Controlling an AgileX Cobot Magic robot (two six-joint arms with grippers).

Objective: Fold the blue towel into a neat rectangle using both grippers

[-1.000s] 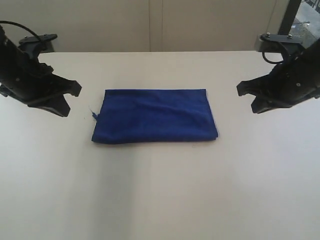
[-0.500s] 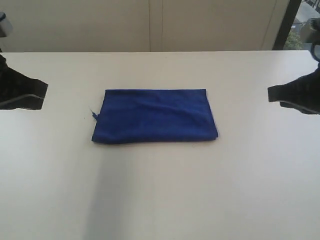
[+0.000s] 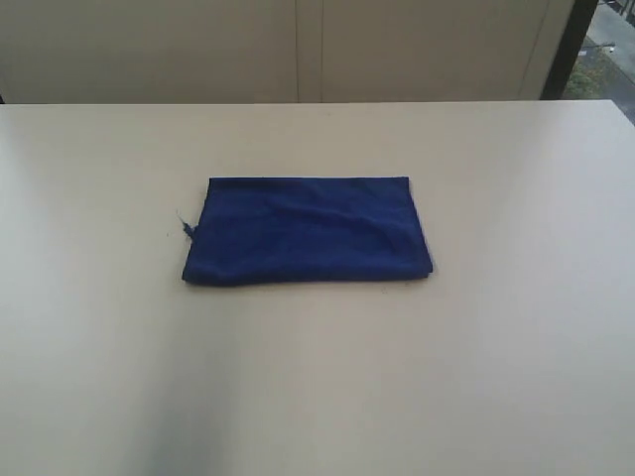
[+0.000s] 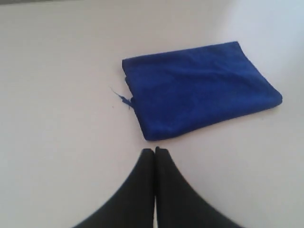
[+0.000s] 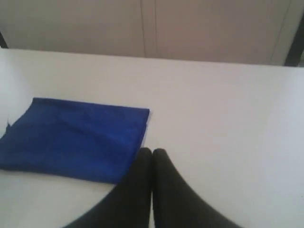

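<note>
From across the room, the blue towel [image 3: 308,231] lay folded into a flat rectangle near the middle of the desk [image 3: 317,387], a little closer to the far edge, its long sides running along that edge. A loose thread [image 3: 185,226] stuck out from its left short side. The desk was pale and matte, with a plain beige panelled wall [image 3: 198,50] behind it and a strip of window [image 3: 607,50] past the far right corner.

From the left wrist, the left claw [image 4: 155,152] was pressed tight together and held nothing, poised over bare desk near one corner of the towel [image 4: 199,90].

From the right wrist, the right claw [image 5: 152,152] was likewise clamped together and empty, near the towel's [image 5: 76,137] other short side, with the desk's far edge and the wall beyond.
</note>
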